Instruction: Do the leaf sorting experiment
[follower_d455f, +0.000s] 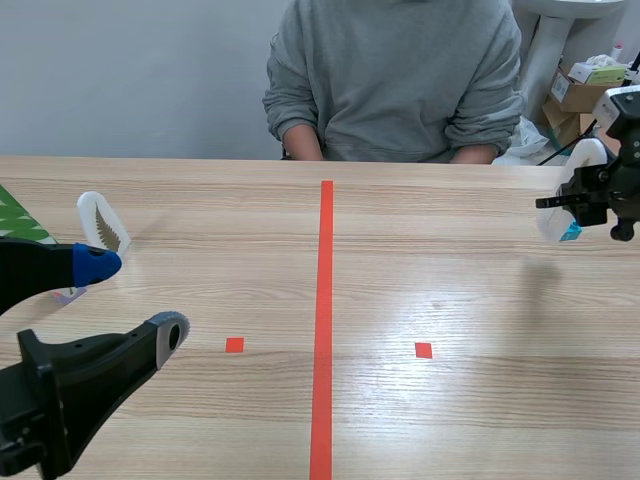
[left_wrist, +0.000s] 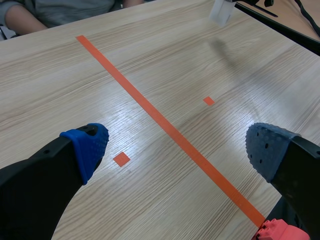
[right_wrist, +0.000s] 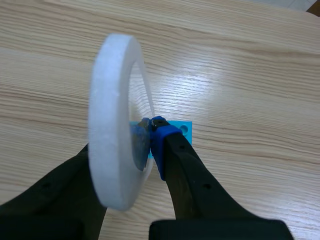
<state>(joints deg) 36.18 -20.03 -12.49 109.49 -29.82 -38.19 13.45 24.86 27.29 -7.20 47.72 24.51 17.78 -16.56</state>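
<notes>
Far left edge of table (follower_d455f: 450, 300): green leaf-print card (follower_d455f: 14, 215), partly cut off. Just beside it a white oval frame (follower_d455f: 100, 222) with a fern-like leaf inside, tilted on the table. Left arm (follower_d455f: 60, 390) comes in low at the left corner, left jaws spread wide with nothing between; blue pad (follower_d455f: 95, 264) sits near the oval frame, grey pad (follower_d455f: 171, 334) nearer the middle. Left wrist view shows only wood, the tape line and the small squares between the pads (left_wrist: 87, 147). Small orange-red square (follower_d455f: 234, 345) ahead of the left jaws, long tape line (follower_d455f: 325, 320) down the middle, second square (follower_d455f: 423, 350) on the right half. Person in grey sweatshirt (follower_d455f: 395, 80) sits at the far side, forearms at the table edge. Right arm (follower_d455f: 615, 185) is raised at the right edge; right jaws pinch a white foam ring (right_wrist: 112, 125) by its rim, ring upright and clear of the table, its shadow on the wood below. A blue card (right_wrist: 185, 129) shows just behind the ring at the pads; cannot tell what the ring holds. Cardboard boxes (follower_d455f: 575, 95) behind.
</notes>
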